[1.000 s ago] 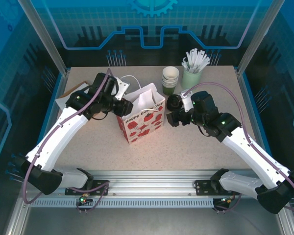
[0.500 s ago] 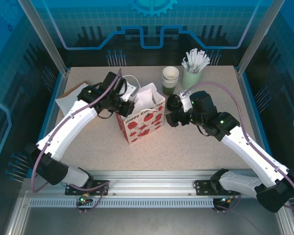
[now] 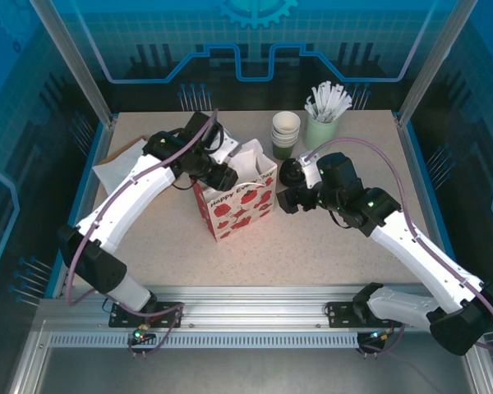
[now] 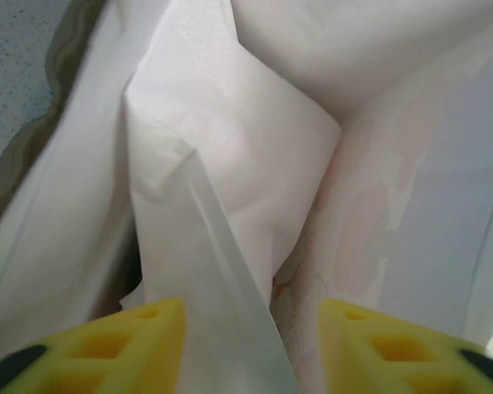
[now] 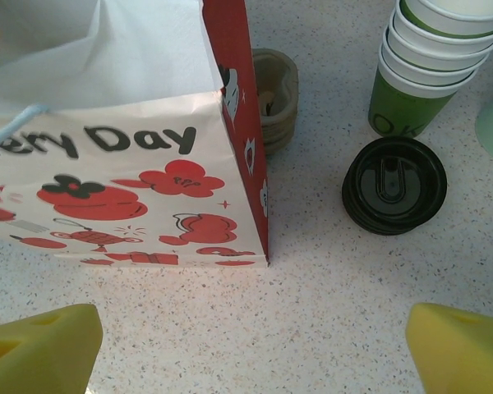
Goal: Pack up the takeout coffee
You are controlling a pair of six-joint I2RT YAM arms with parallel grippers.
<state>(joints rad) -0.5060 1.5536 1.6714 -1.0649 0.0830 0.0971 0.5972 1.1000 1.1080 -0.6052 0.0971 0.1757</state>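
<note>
One stack of black cup lids, near gift bag [image 5: 148, 176]

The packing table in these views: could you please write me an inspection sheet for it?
Surface: speckled table, no spills seen.
Job's things: stack of black cup lids stands outside the gift bag, beside the nested cups.
Clutter: cup of white sticks; brown cardboard ring by the bag's far corner; flat sheets far left.
Grippers: left gripper open in the bag's mouth, paper fold between its fingers; right gripper open above bare table near the black lids.
Cables: purple cables along both arms, none seen snagged.
Surroundings: blue panels on three sides.
</note>
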